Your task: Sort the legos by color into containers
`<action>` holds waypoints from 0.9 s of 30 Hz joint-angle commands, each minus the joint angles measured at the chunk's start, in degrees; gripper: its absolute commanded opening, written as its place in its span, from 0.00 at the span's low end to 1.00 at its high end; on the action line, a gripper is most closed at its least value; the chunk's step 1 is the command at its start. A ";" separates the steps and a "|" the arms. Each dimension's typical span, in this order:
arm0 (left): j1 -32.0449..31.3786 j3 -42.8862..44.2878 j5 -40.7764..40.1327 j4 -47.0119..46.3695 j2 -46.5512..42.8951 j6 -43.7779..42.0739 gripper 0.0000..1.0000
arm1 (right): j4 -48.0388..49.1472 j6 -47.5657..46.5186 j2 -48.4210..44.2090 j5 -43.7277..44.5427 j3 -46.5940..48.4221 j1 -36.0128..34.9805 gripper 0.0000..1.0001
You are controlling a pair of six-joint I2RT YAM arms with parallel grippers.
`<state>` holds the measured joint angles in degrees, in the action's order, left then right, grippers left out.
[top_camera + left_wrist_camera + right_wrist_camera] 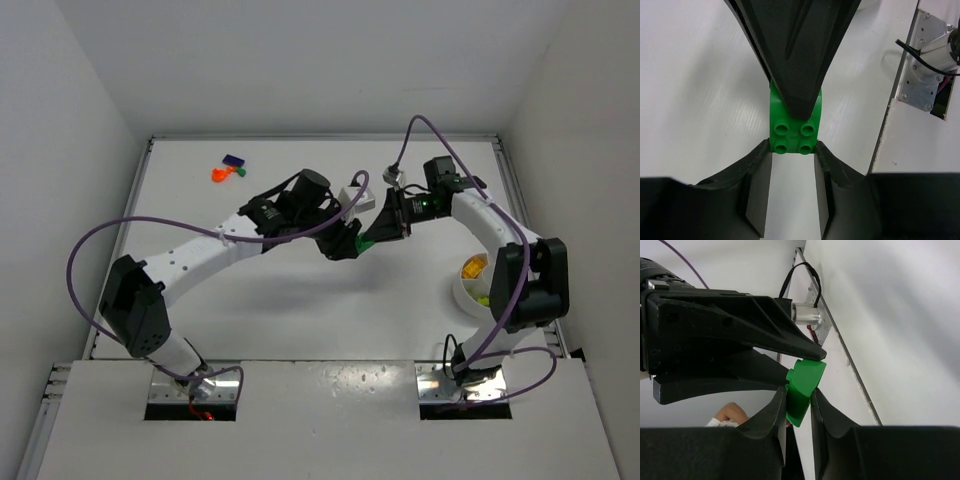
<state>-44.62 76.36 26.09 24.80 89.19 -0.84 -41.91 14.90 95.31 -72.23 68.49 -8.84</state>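
Note:
A green lego (362, 243) hangs above the table's middle, pinched between both grippers. My left gripper (350, 246) grips its studded end at the fingertips in the left wrist view (792, 150), where the brick (792, 135) shows four studs. My right gripper (373, 234) clamps the brick's other end (805, 377) between its fingers (798, 395). An orange lego (220, 174), a small green one (241, 171) and a dark blue one (233, 160) lie at the far left. The round white dish (462, 292) sits at the right, holding yellow and orange pieces.
White walls enclose the table on three sides. The right arm's base stands beside the dish. A metal bracket with a motor and cable (925, 65) sits at the table's edge in the left wrist view.

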 commanded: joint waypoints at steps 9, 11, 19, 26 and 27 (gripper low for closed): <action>5.93 0.29 -1.13 -2.91 -3.58 0.58 0.67 | -9.92 -12.52 -9.16 15.41 3.57 2.68 0.00; 7.35 0.28 -0.60 -2.91 -4.10 0.58 0.69 | -12.31 -14.89 -10.31 18.42 4.20 3.74 0.00; 11.93 -1.39 -0.60 -3.43 -4.72 0.58 0.88 | -21.62 -16.91 -15.77 34.51 7.27 9.98 0.00; 13.50 -2.00 -1.65 -4.49 -4.73 1.72 1.00 | -25.06 -17.44 -20.86 47.34 8.60 16.92 0.00; 13.51 -2.00 -1.65 -4.49 -4.72 1.72 1.00 | -25.06 -16.92 -21.47 50.49 8.59 18.49 0.00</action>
<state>-32.14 74.28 24.80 22.57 86.32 -0.05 -64.73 -1.50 76.66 -31.14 75.13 7.18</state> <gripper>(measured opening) 0.995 0.184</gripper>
